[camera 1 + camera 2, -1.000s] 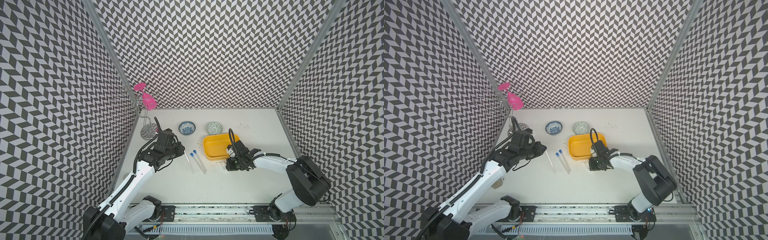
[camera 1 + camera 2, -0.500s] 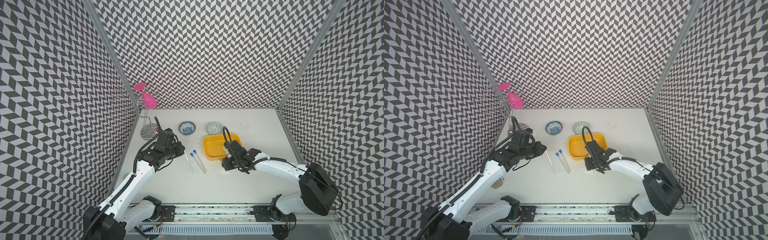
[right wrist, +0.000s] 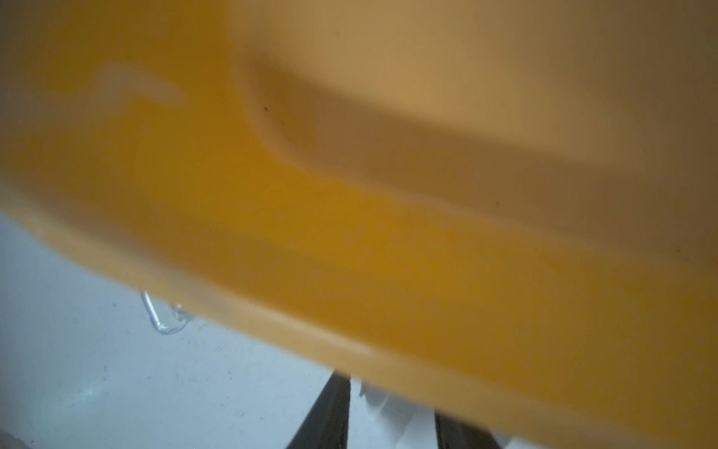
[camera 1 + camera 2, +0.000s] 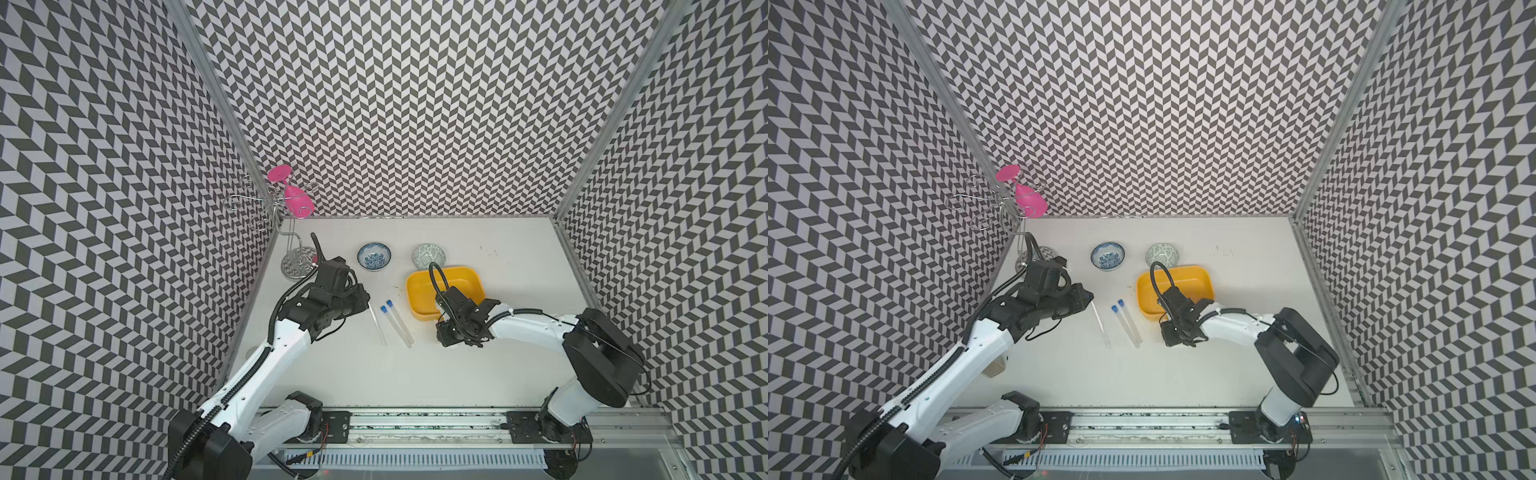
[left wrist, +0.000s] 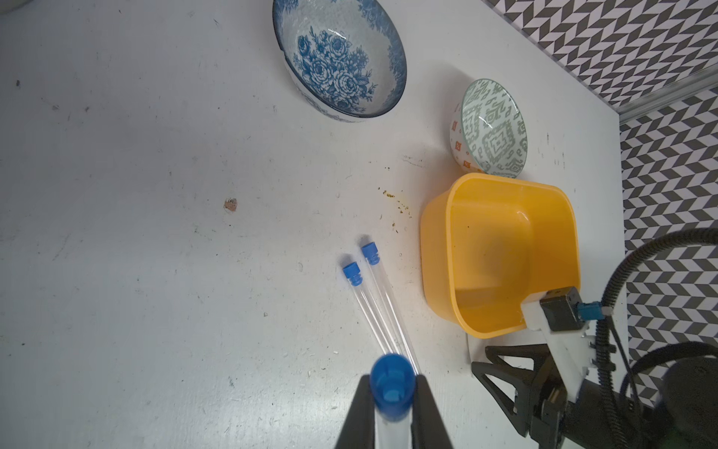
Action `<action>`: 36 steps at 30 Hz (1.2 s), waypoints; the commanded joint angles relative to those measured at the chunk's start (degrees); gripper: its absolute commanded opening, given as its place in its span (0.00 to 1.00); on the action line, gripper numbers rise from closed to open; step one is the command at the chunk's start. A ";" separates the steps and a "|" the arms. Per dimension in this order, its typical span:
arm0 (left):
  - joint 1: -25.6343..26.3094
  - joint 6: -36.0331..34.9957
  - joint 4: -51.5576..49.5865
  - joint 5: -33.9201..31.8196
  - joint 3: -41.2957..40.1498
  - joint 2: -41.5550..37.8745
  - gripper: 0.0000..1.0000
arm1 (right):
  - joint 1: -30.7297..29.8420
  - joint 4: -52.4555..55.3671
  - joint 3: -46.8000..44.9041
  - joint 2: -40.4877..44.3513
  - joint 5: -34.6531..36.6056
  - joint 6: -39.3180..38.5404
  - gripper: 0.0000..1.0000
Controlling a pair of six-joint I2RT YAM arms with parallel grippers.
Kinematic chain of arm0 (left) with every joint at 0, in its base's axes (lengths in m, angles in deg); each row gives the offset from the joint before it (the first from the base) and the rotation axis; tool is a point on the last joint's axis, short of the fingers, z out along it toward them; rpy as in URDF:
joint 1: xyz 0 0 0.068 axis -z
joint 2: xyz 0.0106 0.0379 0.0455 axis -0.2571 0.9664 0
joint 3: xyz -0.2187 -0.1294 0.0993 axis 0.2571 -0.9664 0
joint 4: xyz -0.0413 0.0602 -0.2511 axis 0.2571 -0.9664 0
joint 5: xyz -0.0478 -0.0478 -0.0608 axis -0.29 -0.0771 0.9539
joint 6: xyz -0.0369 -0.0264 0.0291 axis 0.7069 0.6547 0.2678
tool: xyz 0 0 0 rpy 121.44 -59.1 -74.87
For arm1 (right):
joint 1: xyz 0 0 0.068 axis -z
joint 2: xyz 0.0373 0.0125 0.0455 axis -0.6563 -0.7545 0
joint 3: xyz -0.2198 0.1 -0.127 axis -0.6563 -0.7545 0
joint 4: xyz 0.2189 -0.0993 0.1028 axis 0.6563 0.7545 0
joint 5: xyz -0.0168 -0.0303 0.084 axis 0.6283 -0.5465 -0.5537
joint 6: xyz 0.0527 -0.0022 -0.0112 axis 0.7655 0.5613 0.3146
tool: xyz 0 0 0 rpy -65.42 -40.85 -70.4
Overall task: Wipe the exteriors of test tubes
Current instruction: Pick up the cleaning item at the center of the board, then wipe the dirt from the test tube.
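Observation:
Two clear test tubes [image 4: 397,326] with blue caps lie side by side on the white table, left of the yellow tub; both show in the left wrist view [image 5: 375,311] too. My left gripper [image 5: 392,392] is shut on a third test tube [image 5: 391,383] just below its blue cap; in both top views its clear body [image 4: 1100,326] slants out from that gripper [image 4: 365,301]. My right gripper [image 4: 444,332] sits low at the tub's front edge. A white tissue [image 3: 388,420] lies between its fingers [image 3: 334,412], which stand somewhat apart; whether they pinch it is unclear.
The yellow tub [image 4: 415,291] stands right of the tubes and fills most of the right wrist view [image 3: 388,194]. Behind it are a blue floral bowl [image 4: 374,257] and a green patterned bowl [image 4: 429,254]. A wire rack with a pink glass [image 4: 291,199] is at the back left corner.
My right gripper slid left along the tub's front edge, toward the lying tubes; its jaws widened, then narrowed again. The left arm and its tube stayed still.

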 commanded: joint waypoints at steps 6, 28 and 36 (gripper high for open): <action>-0.25 -0.78 -0.76 -0.04 2.55 0.61 0.14 | 0.04 -3.39 -0.32 -1.90 0.56 1.29 0.08; -0.18 -0.84 2.84 6.49 3.77 -1.67 0.14 | -0.35 -35.71 -6.25 10.51 -48.69 10.30 0.00; -0.16 -0.69 6.21 11.11 5.09 -2.65 0.14 | -0.49 -54.57 -5.52 5.23 -56.70 22.37 0.00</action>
